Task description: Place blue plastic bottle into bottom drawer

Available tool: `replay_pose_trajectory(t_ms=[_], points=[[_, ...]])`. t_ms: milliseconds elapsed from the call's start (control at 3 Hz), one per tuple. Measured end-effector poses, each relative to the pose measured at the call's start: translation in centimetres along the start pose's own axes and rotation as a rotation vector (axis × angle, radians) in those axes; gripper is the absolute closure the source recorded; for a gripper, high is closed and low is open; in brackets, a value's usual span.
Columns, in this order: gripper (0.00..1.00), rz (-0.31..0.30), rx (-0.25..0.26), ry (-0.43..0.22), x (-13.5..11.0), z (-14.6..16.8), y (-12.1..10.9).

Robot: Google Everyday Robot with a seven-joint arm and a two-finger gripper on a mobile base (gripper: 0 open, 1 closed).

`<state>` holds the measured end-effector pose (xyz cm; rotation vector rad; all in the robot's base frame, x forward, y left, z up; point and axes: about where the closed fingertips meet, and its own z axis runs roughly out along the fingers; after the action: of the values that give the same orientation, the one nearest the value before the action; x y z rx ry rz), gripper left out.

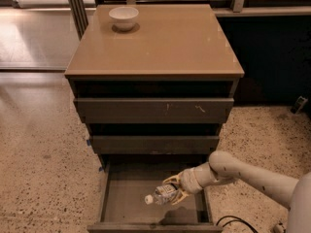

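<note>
The bottom drawer (129, 205) is pulled open, showing a flat grey inside. My gripper (171, 190) reaches in from the right over the drawer and is shut on the blue plastic bottle (160, 195). The bottle lies nearly on its side, white cap pointing left, held a little above the drawer floor, with its shadow under it. The two drawers above are closed or only slightly out.
A white bowl (124, 17) stands at the back left of the tan cabinet top (160, 42). The drawer's front wall (150, 227) and side walls bound the gripper. A black cable (233, 222) lies on the speckled floor at the right. A dark wall stands behind.
</note>
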<state>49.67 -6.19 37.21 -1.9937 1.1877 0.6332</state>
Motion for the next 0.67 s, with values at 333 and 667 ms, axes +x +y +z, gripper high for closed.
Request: replay_pose_trajectory(t_ms=[333,667], points=[[1.0,-0.039,-0.02,0.025,1.5,2.3,-0.7],[1.0,-0.057,-0.02,0.038,3.6,5.3,-1.3]])
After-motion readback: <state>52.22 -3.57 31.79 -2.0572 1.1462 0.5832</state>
